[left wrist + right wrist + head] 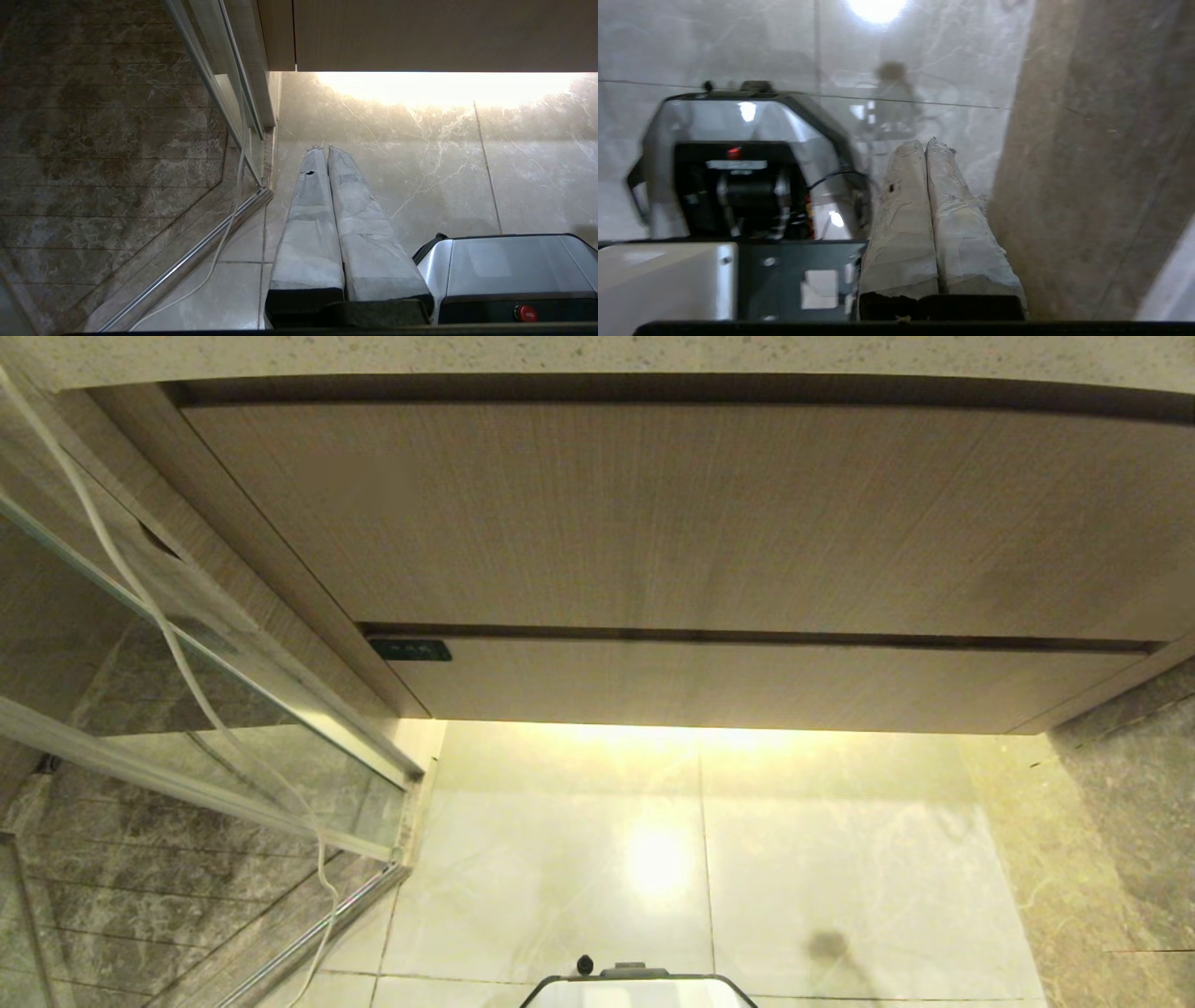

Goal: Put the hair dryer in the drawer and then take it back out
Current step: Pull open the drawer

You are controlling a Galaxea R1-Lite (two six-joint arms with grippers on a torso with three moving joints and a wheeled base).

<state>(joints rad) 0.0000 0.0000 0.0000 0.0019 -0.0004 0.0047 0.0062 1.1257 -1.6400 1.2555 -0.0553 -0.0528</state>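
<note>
With its two tape-wrapped fingers pressed flat together and nothing between them, the right gripper (924,142) points down over the pale marble floor tiles (962,56), close beside a brown stone-look wall (1092,163) and next to the robot's silver base (738,121). Likewise closed and empty, the left gripper (324,149) hangs above the floor beside the base, near the metal-framed glass shower partition (219,93), where a thin white cord (140,597) trails down. From the head view neither arm shows. Ahead stands the wood-grain vanity: a tall front panel (672,513) under a speckled stone countertop (597,355), and below it the low front of the drawer (747,683), shut flush. No view shows the hair dryer.
</note>
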